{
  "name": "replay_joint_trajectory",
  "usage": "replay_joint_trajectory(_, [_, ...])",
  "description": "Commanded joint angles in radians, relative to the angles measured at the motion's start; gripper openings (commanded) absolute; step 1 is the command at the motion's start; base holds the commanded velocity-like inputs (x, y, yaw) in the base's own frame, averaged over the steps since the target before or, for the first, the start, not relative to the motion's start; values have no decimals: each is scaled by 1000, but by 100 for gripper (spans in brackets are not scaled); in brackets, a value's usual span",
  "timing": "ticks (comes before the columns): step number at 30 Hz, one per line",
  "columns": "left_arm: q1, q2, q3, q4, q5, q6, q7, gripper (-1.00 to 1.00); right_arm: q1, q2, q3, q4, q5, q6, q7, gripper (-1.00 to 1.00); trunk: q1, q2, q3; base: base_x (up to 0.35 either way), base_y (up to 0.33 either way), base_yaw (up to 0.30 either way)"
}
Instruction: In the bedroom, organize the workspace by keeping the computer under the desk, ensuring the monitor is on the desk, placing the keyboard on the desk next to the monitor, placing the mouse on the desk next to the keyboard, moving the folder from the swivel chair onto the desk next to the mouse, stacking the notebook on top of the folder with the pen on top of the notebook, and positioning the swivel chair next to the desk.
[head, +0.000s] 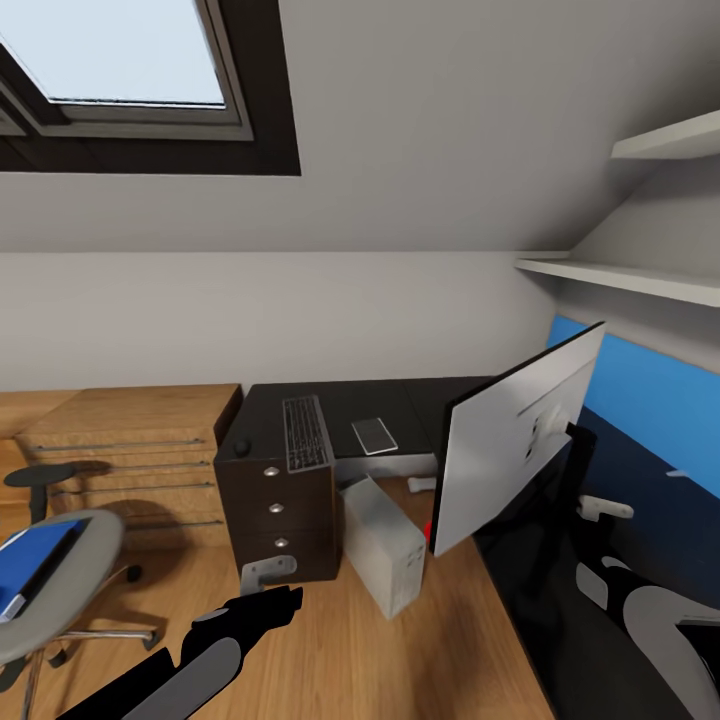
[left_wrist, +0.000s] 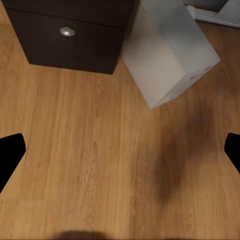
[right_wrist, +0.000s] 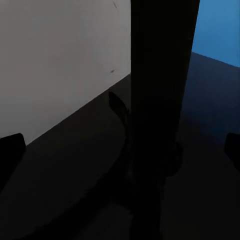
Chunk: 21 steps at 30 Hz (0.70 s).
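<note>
From the head view the monitor (head: 515, 440) stands on the black desk (head: 380, 405) with the keyboard (head: 306, 432) further along, while the left wrist view shows the left gripper (left_wrist: 120, 150) spread wide, empty, over floorboards near the computer (left_wrist: 170, 50), and the right wrist view has the right gripper (right_wrist: 120, 150) gaping just behind the monitor's stand (right_wrist: 157, 100).

place: attic room at home, set up as a study corner
ceiling: sloped, with a skylight (head: 130, 60) up at 11 o'clock
floor: warm wood boards (head: 400, 660)
work stuff: black desk (head: 340, 420) at 12 with a keyboard (head: 306, 433), monitor (head: 515, 440) at 2, grey computer (head: 385, 545) tower on the floor
homey bits: wooden chest (head: 130, 450) at 10, wall shelves (head: 640, 275) at 2, blue wall (head: 650, 385)
</note>
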<state>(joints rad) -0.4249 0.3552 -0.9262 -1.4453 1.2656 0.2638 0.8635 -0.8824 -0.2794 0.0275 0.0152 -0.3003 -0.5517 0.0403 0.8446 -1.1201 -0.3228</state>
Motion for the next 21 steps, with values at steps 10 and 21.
replay_joint_trajectory(10, [-2, 1, -2, 3, 3, 3, 6, 100, -1, -9, 2, 1, -9, 1, -62, 100, 0, -1, -1, 19, -7, 0])
replay_joint_trajectory(21, [-2, 1, -2, 5, 3, 3, 6, 100, -1, -11, 5, -1, -5, 3, -137, 100, 0, -1, -1, 0, 0, 0])
